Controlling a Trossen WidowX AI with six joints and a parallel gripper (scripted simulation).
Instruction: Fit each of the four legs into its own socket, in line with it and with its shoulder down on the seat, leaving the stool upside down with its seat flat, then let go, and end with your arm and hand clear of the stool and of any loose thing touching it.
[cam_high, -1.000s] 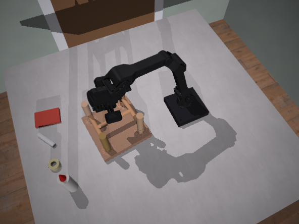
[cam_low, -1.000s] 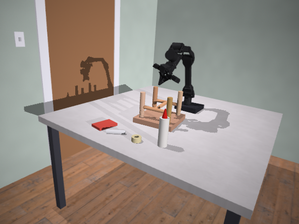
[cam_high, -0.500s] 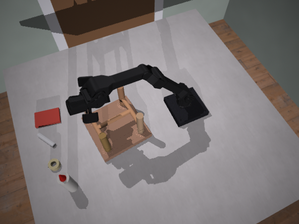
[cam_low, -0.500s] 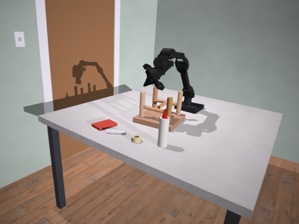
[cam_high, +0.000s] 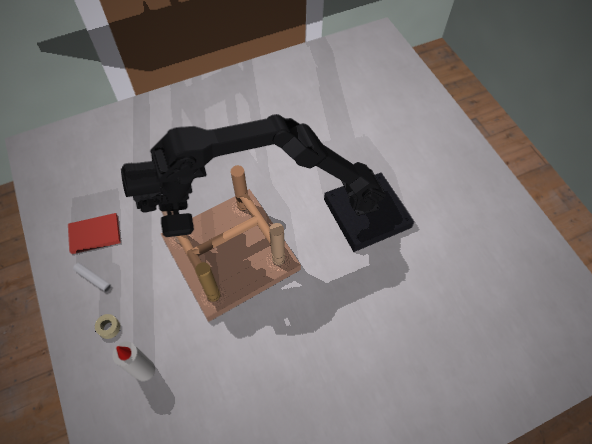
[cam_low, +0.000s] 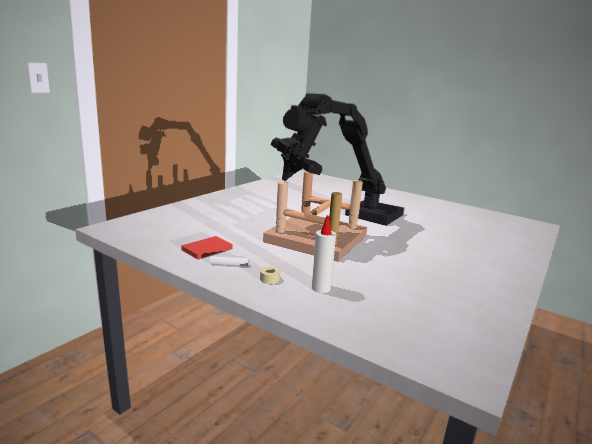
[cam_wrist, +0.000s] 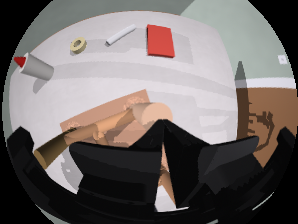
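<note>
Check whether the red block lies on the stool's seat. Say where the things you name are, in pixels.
No, the red block (cam_high: 94, 233) (cam_low: 207, 246) (cam_wrist: 160, 41) lies flat on the table beside the seat (cam_high: 235, 285) (cam_low: 300, 242), with bare tabletop between them.

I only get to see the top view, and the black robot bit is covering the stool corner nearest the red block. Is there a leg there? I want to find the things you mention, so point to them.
Observer: Yes. The exterior view shows a pale leg (cam_low: 281, 205) (cam_wrist: 157, 114) standing upright at that corner.

Operator: Ooh! Is the robot pinching anything?

Observer: No. The wrist view shows the tips of the tool (cam_high: 173, 212) (cam_low: 286, 176) (cam_wrist: 162, 122) together, with nothing between them.

Operator: And is the seat lying flat, or is it tippy?

Observer: From the side, in the exterior view, the seat (cam_high: 230, 285) (cam_low: 300, 244) (cam_wrist: 95, 111) looks flat, with no corner raised.
</note>
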